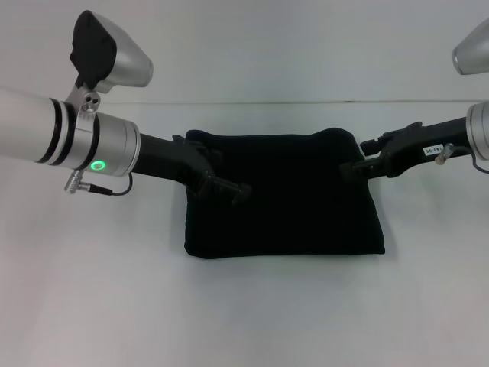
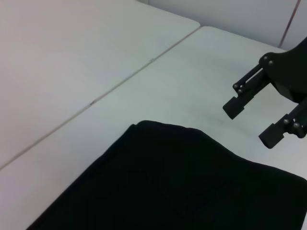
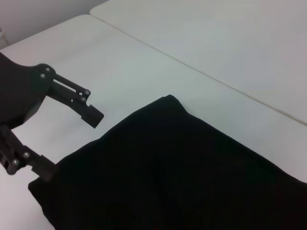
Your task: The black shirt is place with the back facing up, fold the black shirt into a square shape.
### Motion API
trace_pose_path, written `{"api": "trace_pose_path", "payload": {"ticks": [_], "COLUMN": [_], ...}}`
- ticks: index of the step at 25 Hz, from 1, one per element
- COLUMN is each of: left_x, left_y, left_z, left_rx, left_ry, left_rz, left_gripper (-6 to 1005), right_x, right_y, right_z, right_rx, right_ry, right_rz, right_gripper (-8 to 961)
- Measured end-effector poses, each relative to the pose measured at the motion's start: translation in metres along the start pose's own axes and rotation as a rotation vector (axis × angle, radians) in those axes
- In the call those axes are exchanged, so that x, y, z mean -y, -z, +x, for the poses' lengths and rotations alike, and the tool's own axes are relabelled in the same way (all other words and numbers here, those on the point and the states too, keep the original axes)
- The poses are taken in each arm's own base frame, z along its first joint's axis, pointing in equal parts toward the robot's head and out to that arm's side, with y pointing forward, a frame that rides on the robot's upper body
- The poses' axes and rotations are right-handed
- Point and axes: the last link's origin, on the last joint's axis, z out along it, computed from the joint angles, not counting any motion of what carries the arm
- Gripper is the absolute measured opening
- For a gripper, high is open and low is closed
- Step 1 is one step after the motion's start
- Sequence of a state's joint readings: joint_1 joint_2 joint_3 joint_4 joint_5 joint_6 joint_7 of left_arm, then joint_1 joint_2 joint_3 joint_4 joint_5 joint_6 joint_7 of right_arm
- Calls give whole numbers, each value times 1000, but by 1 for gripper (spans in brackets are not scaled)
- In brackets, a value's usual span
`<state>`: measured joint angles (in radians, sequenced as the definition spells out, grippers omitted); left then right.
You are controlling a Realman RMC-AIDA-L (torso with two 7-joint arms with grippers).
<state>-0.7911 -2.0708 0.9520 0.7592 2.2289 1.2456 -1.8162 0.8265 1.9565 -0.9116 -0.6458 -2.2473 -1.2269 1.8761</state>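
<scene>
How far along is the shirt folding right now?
The soft black fabric shirt already lies as a compact, roughly square bundle on the white table. Nothing is in hand: the left gripper and right gripper are open at its sides. Little seems left beyond withdrawing.

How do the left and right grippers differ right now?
The left gripper sits over the shirt's left edge; the right gripper is at the shirt's right edge, barely over it. The left reaches further in than the right. Both have open jaws and hold nothing.
</scene>
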Motion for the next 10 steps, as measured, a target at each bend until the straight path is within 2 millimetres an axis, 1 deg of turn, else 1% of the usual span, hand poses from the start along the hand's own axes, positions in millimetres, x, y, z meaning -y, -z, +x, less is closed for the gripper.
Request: {"api": "trace_pose_path", "payload": {"ticks": [10], "left_x": [3], "left_y": [4], "left_z": [1], "left_rx": [-4], "left_ry": [-3], "left_rz": [10], "left_gripper": [937], "right_x": [2], "right_y": [0], "right_z": [1], "right_rx": [4], "right_ry": [-3], "right_rz": [14], "right_gripper": [728]}}
